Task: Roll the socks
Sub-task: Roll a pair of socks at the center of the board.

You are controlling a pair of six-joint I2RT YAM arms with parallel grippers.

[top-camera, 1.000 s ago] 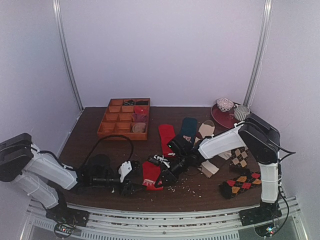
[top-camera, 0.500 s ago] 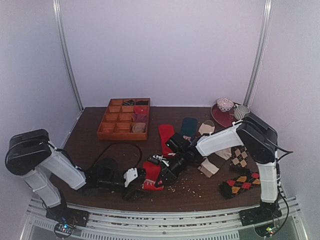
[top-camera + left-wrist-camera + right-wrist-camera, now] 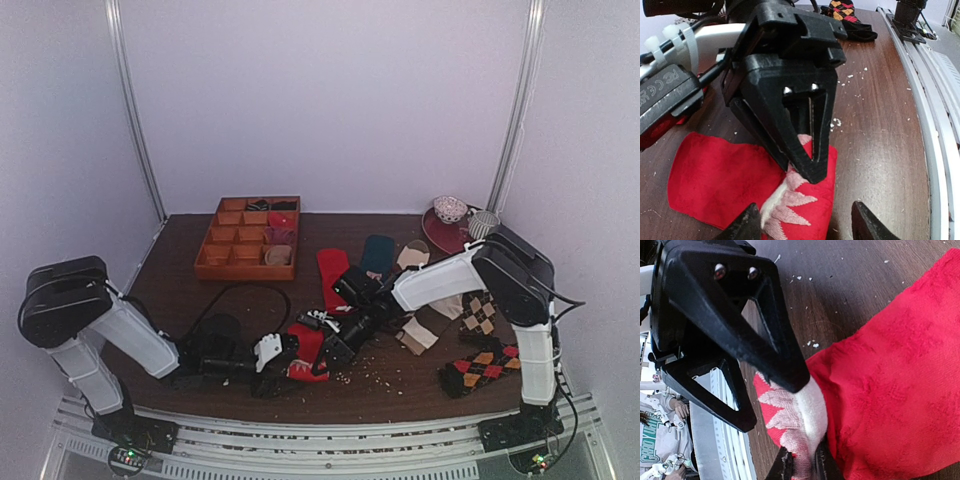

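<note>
Red sock (image 3: 715, 175) near six o'clock on the table (image 3: 180, 270), right gripper (image 3: 801, 464) pinching its cream patterned end, left gripper (image 3: 805, 227) spread wide around that end

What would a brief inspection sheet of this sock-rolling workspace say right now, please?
Surface: dark wooden table, pale crumbs near the front.
Job's things: red sock with cream end at front centre; second red sock, teal sock, beige sock behind; argyle socks right.
Clutter: wooden tray back left; red plate with cups back right.
Grippers: left pincer open, either side of the cream end; right pincer shut on that end.
Cables: black cable looping behind the left arm.
Surroundings: pale walls, metal rail in front.
</note>
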